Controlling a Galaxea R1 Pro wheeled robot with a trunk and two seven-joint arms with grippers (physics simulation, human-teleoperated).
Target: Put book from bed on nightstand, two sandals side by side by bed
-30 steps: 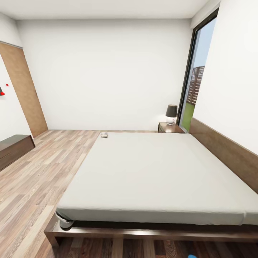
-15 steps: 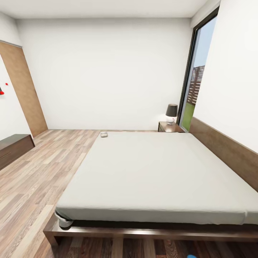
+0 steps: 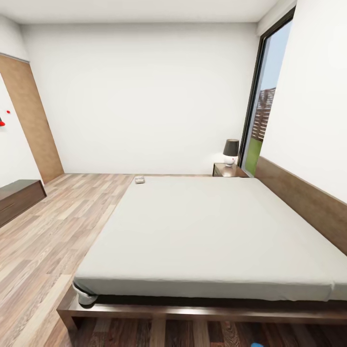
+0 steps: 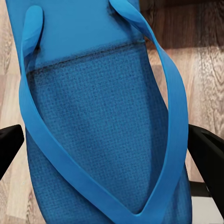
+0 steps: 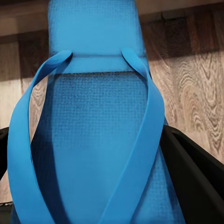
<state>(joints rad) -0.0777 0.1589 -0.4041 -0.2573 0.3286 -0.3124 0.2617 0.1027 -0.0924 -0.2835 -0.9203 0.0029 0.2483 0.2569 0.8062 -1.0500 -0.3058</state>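
Note:
The bed (image 3: 212, 231), with a pale mattress on a dark wooden frame, lies ahead in the head view. The book (image 3: 140, 180) is a small pale grey shape on the bed's far left corner. A dark nightstand (image 3: 224, 170) stands at the far right corner beside the headboard. One blue sandal (image 4: 98, 107) sits between the black fingers (image 4: 9, 149) of my left gripper (image 4: 109, 156), which is shut on it above the wood floor. My right gripper (image 5: 98, 163) is shut on the other sandal (image 5: 93, 116). A blue tip of a sandal (image 3: 258, 344) peeks in at the head view's lower edge.
A black-shaded lamp (image 3: 230, 152) stands on the nightstand. A long dark console (image 3: 17, 200) lines the left wall past a wooden door (image 3: 31, 120). A tall window (image 3: 264, 106) is on the right. Wood floor (image 3: 53, 231) runs along the bed's left side.
The whole head view has shifted very slightly, so the camera has moved a little. Nothing in the room has changed place.

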